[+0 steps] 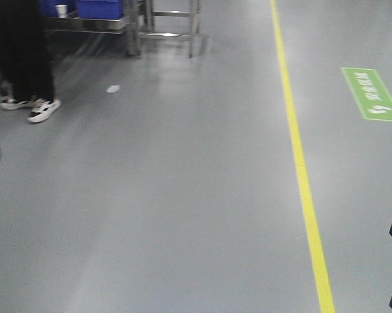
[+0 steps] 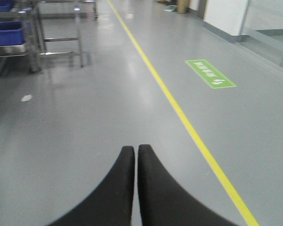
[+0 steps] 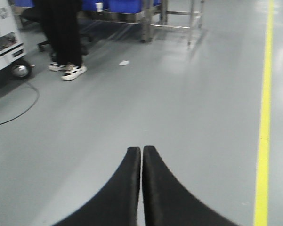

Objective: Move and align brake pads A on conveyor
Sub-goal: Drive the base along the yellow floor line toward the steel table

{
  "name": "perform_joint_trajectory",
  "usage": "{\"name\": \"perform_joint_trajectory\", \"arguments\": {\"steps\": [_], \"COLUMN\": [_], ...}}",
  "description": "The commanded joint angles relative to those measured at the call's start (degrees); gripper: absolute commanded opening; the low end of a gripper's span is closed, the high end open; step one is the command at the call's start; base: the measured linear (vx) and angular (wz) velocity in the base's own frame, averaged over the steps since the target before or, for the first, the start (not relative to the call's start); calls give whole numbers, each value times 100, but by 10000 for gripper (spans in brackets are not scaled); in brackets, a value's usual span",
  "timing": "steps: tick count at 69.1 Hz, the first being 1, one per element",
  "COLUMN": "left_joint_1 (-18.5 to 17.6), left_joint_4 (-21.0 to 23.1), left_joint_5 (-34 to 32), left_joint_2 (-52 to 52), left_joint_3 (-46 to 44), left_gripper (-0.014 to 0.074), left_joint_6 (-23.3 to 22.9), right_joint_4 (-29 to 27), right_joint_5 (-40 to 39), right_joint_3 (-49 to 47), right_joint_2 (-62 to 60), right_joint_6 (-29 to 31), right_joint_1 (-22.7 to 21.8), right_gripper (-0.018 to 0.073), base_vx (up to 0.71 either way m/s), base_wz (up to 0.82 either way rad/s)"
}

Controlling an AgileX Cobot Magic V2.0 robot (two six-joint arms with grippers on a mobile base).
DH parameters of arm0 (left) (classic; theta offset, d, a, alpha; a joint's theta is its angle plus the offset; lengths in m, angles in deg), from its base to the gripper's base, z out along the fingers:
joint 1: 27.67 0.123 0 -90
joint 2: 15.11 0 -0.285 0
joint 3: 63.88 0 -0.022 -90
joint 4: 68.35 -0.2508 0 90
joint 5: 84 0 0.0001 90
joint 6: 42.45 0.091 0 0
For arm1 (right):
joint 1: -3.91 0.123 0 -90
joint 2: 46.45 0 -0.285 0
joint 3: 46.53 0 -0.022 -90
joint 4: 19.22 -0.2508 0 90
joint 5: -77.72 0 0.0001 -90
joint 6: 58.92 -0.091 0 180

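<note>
Ok, all cams see mostly grey floor (image 1: 182, 208). Left gripper (image 2: 135, 149): fingers (image 2: 120, 186) pressed together with a hairline gap, nothing between them. Right gripper (image 3: 141, 150): same, closed on nothing. Pads and conveyor: can't tell where, no view shows them. Yellow line (image 1: 300, 163) runs along the floor, right of both grippers; green sign (image 1: 372, 94) lies beyond it. Far left: person (image 1: 23, 45) in dark trousers and black-and-white sneakers (image 1: 44, 109), standing by a steel rack (image 1: 134, 29) with blue bins (image 1: 99, 8). White scrap (image 1: 113, 89) on the floor near the sneakers. Right wrist cam also shows a black cable (image 3: 19, 110) and a wheel (image 3: 20, 70) of a white cart (image 3: 2, 28) at the left edge.
</note>
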Motion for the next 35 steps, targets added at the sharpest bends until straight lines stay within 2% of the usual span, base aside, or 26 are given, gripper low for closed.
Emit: {"name": "perform_joint_trajectory", "arguments": {"steps": [1, 18, 35], "left_joint_1": [-38, -38, -38], "left_joint_4": [17, 17, 17], "left_joint_5": [-425, -425, -425], "left_joint_2": [84, 84, 84], "left_joint_3": [-126, -126, -126], "left_gripper": [-6, -6, -6], "left_joint_6": [-4, -4, -4], "right_joint_4": [79, 79, 79], "right_joint_5": [-435, -435, -435], "right_joint_3": [-146, -146, -146], "right_joint_2": [30, 30, 30], "right_joint_6": [30, 30, 30], "right_joint_1": [-3, -3, -3], "right_gripper": [-9, -9, -9], "base_vx": [12, 14, 19], "base_wz": [-56, -47, -34]}}
